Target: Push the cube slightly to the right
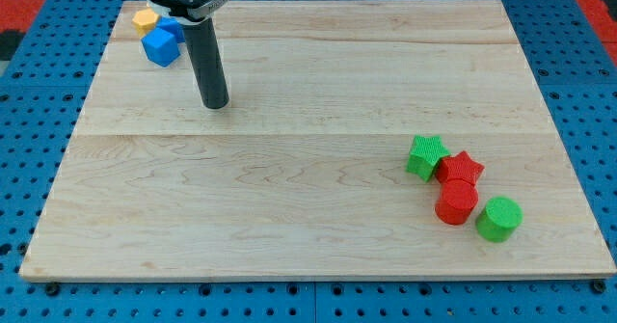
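step: approach, no contact yet | blue cube [161, 46] upper left of frame beside a yellow block [145, 18] | my tip [216, 103] lower right of it, apart; a bare rod, no jaws to open or close | next, I judge: circle to cube's left face, then a short nudge rightward

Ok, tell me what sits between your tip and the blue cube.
Nothing visible. My tip rests on bare board to the right of and below the blue cube. But the tip is on the cube's right, the wrong side for pushing it right.
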You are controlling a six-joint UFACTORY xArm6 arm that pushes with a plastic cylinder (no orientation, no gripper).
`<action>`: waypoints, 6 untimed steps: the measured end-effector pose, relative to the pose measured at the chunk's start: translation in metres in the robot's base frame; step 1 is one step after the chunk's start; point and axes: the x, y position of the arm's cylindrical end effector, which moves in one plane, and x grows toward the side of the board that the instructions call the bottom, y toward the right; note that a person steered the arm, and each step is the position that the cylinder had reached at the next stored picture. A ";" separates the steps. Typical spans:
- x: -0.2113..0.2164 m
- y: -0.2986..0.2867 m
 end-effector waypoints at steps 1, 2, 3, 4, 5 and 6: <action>0.000 0.000; 0.012 -0.052; -0.010 -0.097; -0.059 -0.116; -0.086 -0.081; -0.120 -0.104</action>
